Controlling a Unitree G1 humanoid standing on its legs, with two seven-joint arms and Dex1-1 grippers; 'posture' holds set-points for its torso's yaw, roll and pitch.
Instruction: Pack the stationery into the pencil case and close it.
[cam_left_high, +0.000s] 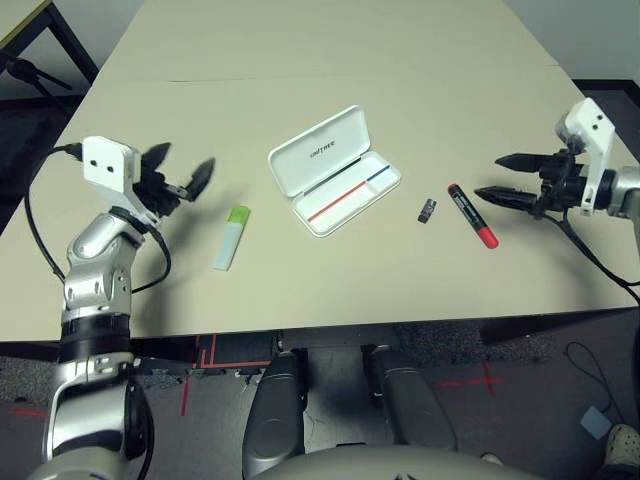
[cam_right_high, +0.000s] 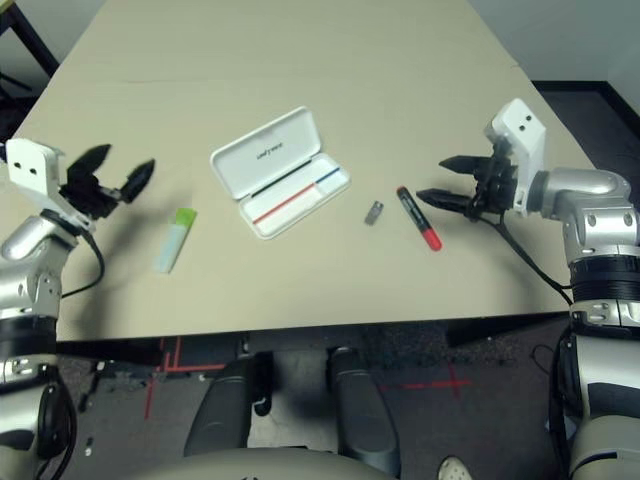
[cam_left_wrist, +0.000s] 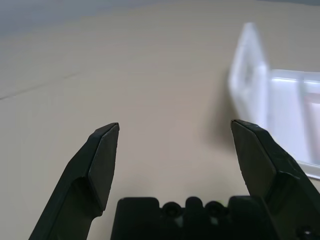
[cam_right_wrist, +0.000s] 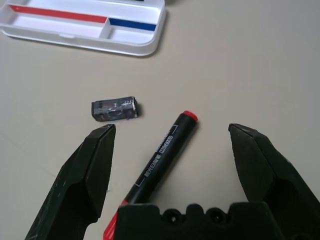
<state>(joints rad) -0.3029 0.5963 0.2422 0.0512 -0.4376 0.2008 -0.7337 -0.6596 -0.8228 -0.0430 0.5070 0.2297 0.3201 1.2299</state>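
One pencil case (cam_left_high: 335, 170) lies open near the middle of the table (cam_left_high: 300, 60), its lid tilted back on the far side and the tray with one red-and-blue line facing up; nothing lies in the tray. Three pieces of stationery rest on the tabletop outside it: one highlighter (cam_left_high: 231, 237) with a green cap, to the case's left; one small dark grey clip-like piece (cam_left_high: 427, 210), to its right; one red marker (cam_left_high: 471, 215) just beside that piece, on the side away from the case, not touching it.

Two grippers, one at each side. The left gripper (cam_left_high: 178, 172) hovers above the table left of the highlighter, its fingers spread wide and gripping nothing — the case's lid stands ahead of it in the left wrist view. The right gripper (cam_left_high: 506, 178) hangs just right of the marker, fingers likewise spread wide and empty; in its wrist view the marker (cam_right_wrist: 160, 155) lies between the two fingers (cam_right_wrist: 92, 165), with the clip-like piece (cam_right_wrist: 114, 109) beyond.

The highlighter and marker lie nearer the table's front edge than the case does; bare tabletop stretches broadly behind the case and between the separate items.
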